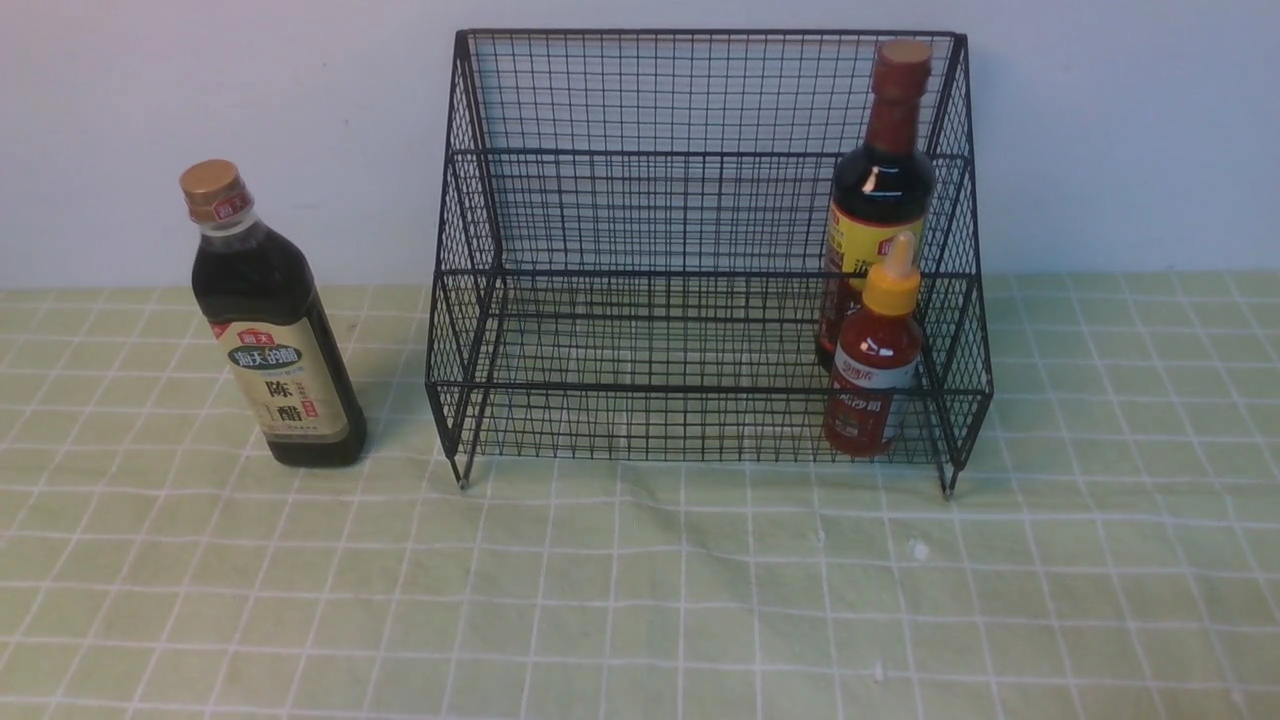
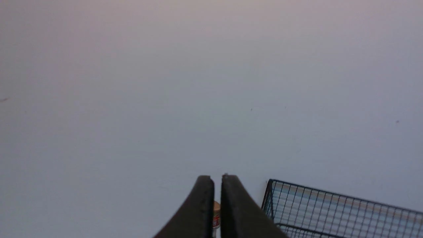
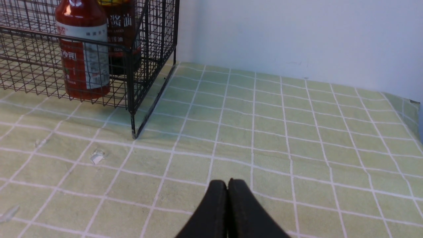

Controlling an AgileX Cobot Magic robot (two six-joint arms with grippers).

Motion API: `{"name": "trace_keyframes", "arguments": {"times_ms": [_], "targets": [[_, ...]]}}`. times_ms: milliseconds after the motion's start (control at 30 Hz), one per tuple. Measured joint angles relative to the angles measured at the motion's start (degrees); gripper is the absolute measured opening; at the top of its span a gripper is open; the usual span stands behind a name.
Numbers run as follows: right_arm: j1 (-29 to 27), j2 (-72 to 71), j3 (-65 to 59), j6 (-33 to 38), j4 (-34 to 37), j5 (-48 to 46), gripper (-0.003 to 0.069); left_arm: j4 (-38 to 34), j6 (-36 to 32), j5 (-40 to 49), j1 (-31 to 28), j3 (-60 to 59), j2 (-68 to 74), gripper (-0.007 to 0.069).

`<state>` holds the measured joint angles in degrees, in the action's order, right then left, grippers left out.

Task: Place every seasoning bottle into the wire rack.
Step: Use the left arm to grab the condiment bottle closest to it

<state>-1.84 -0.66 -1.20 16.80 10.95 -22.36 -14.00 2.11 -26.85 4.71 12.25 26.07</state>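
Observation:
The black wire rack [image 1: 640, 153] stands at the back middle of the table. The dark bottle with the maroon cap [image 1: 880, 190] stands upright at the right end of its floor. The small red sauce bottle [image 1: 875, 370] stands upright in front of it. The dark bottle with the gold cap [image 1: 270, 330] stands upright on the cloth, left of the rack. Neither gripper shows in the front view. My left gripper [image 2: 217, 178] is shut and empty, up high facing the wall, the gold cap [image 2: 216, 208] far beyond it. My right gripper [image 3: 227, 181] is shut and empty, low over the cloth, right of the rack [image 3: 132, 66] and the red bottle [image 3: 84, 56].
A green checked tablecloth [image 1: 640, 600] covers the table, with a white wall [image 1: 1100, 130] close behind the rack. Small white scraps [image 3: 97, 156] lie on the cloth in front of the rack's right leg. The cloth's far right edge [image 3: 409, 105] shows in the right wrist view.

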Motion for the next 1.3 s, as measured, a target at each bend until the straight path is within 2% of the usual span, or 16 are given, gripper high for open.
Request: {"name": "trace_keyframes", "arguments": {"times_ms": [33, 133, 467, 600, 833, 967, 1067, 1133, 1200, 1300], "targets": [[0.0, 0.0, 0.0, 0.0, 0.0, 0.0, -0.0015, 0.3, -0.1, 0.0, 0.0, 0.8, 1.5, 0.0029], [0.0, 0.0, 0.0, 0.0, 0.0, 0.0, -0.0015, 3.6, -2.1, -0.5, 0.0, 7.1, 12.4, 0.0125], [0.0, 0.0, 0.0, 0.0, 0.0, 0.0, -0.0015, 4.9, -3.7, -2.4, 0.0, 22.1, 39.8, 0.0582], [0.0, 0.0, 0.0, 0.0, 0.0, 0.0, -0.0015, 4.9, -3.7, -2.4, 0.0, 27.3, 49.1, 0.0664], [0.0, 0.0, 0.0, 0.0, 0.0, 0.0, -0.0015, 2.5, -3.9, -2.5, 0.0, 34.1, 60.5, 0.0673], [0.0, 0.0, 0.0, 0.0, 0.0, 0.0, -0.0015, 1.9, -3.9, -3.5, 0.0, 35.3, 63.7, 0.063], [0.0, 0.0, 0.0, 0.0, 0.0, 0.0, -0.0015, 1.9, -3.9, -4.8, 0.0, 35.5, 65.3, 0.0542], [0.0, 0.0, 0.0, 0.0, 0.0, 0.0, -0.0015, 1.9, -3.9, -5.7, 0.0, 35.6, 66.0, 0.0449], [0.0, 0.0, 0.0, 0.0, 0.0, 0.0, -0.0015, 1.8, -4.0, -7.1, 0.0, 35.7, 66.8, 0.0313], [0.0, 0.0, 0.0, 0.0, 0.0, 0.0, -0.0015, 1.6, -4.0, -7.9, 0.0, 35.7, 67.1, 0.0302]]}}
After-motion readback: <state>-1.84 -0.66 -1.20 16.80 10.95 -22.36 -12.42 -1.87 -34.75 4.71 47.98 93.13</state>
